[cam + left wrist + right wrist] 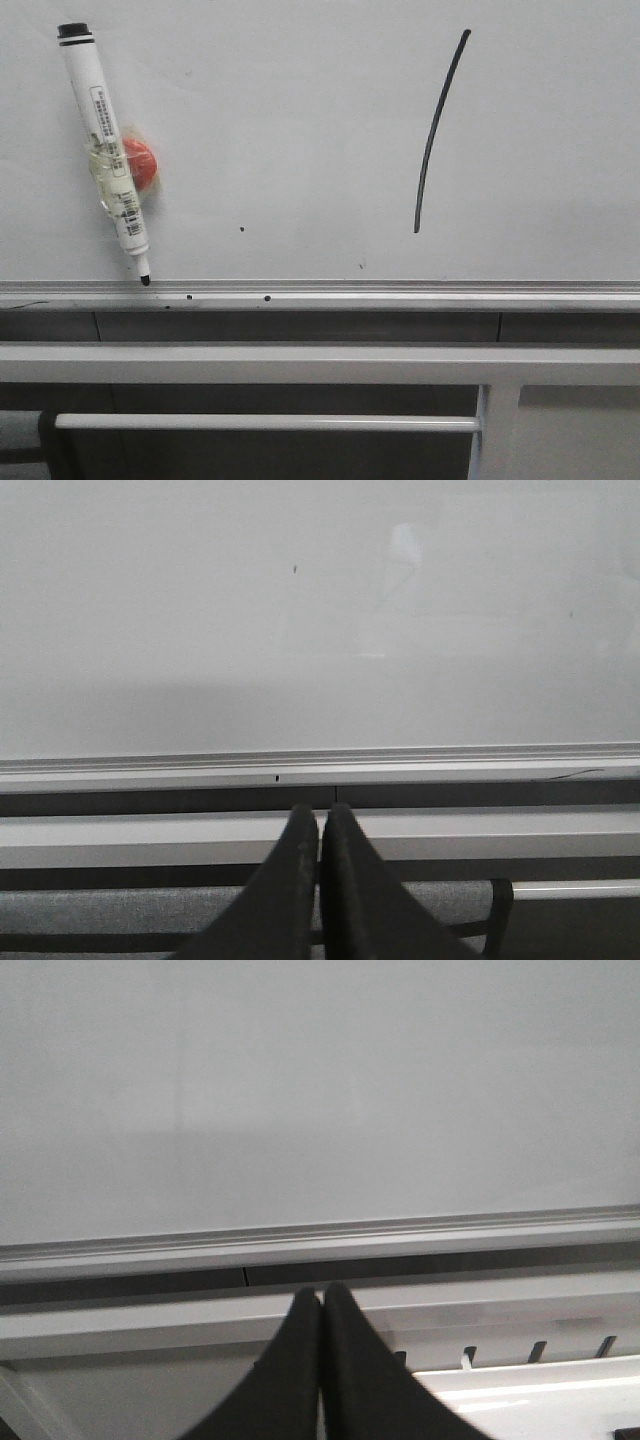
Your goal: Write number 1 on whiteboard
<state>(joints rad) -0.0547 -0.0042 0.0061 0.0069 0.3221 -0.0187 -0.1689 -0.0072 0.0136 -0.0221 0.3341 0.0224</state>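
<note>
Below the board runs a long grey horizontal bar (pixel 300 363), meeting a pale upright post (pixel 497 430). A thinner rail (pixel 265 423) sits lower, against dark shadow.

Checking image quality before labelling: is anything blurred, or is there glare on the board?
Front view: sharp; the number 1 and marker are crisp on the whiteboard. Left wrist view: faint pale reflection on the board, left gripper soft. Right wrist view: soft, shaded band low on the board.

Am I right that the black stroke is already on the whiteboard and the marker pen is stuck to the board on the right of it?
Not quite. The front view shows the marker pen on the left of the black stroke, not the right. The rest holds: the stroke is already drawn on the whiteboard, and the pen hangs against the board, tip down near the bottom rail.
</note>
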